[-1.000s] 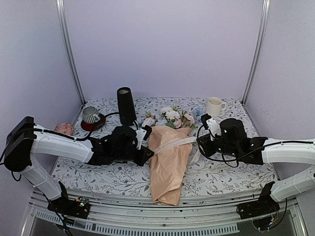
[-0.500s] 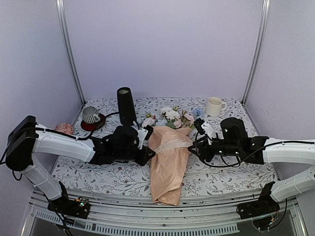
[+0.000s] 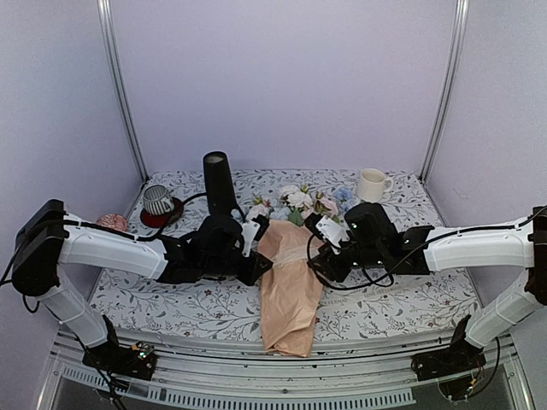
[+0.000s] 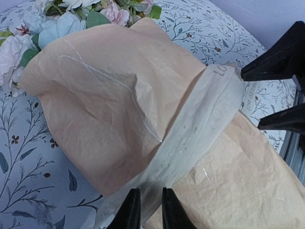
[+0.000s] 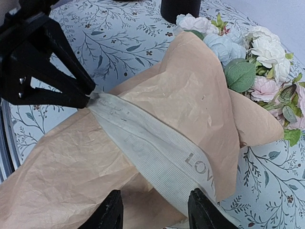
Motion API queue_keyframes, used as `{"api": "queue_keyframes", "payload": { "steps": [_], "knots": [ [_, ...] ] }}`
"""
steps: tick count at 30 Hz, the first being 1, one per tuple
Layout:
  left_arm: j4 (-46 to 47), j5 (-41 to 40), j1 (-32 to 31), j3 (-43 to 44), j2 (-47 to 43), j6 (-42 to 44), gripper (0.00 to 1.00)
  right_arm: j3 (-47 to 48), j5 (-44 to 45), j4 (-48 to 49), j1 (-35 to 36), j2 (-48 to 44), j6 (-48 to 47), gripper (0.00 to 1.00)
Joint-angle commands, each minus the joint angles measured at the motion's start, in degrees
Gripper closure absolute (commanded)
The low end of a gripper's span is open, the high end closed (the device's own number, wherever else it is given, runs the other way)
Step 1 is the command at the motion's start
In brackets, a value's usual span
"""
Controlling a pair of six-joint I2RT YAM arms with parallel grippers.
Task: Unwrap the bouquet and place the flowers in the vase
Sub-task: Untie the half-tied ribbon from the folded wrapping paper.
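The bouquet point(image 3: 292, 286) lies in the middle of the table, its peach wrap point(image 4: 109, 95) pointing at the front edge. Its flowers point(image 3: 299, 203) face the back. A cream ribbon point(image 5: 157, 152) crosses the wrap. My left gripper point(image 4: 147, 210) is shut on the ribbon's left end; the right wrist view shows that pinch point(image 5: 90, 98). My right gripper point(image 5: 155, 212) stands open at the wrap's right side, its fingers astride the ribbon's other end without gripping it. The black vase point(image 3: 219, 184) stands upright behind the left gripper point(image 3: 261, 259).
A white mug point(image 3: 371, 184) stands at the back right. A striped cup on a red saucer point(image 3: 158, 203) and a pink object point(image 3: 111, 224) sit at the back left. Purple walls close in both sides.
My right gripper has opened, let the ribbon go slack, and moved left up to the wrap. The ribbon, earlier stretched out to the right, now lies across the paper. The left arm barely moved.
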Motion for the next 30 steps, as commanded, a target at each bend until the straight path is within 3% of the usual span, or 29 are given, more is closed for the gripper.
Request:
{"api": "queue_keyframes", "payload": {
  "steps": [1,15,23,30],
  "knots": [
    [-0.17,0.33,0.59,0.14,0.55,0.41,0.81,1.42,4.59,-0.89,0.78,0.59,-1.9,0.5],
    [-0.52,-0.77,0.59,-0.85,-1.04,-0.14,0.82,4.31,9.71,-2.58,0.96,4.64,-4.03,0.55],
    [-1.54,-1.84,0.59,0.45,-0.96,0.18,0.82,4.11,7.63,-2.26,1.03,2.09,-4.58,0.94],
    [-1.75,-2.59,0.53,2.0,-0.89,0.24,0.82,0.14,9.33,0.83,1.03,-5.57,-4.45,0.96]
  ]
}}
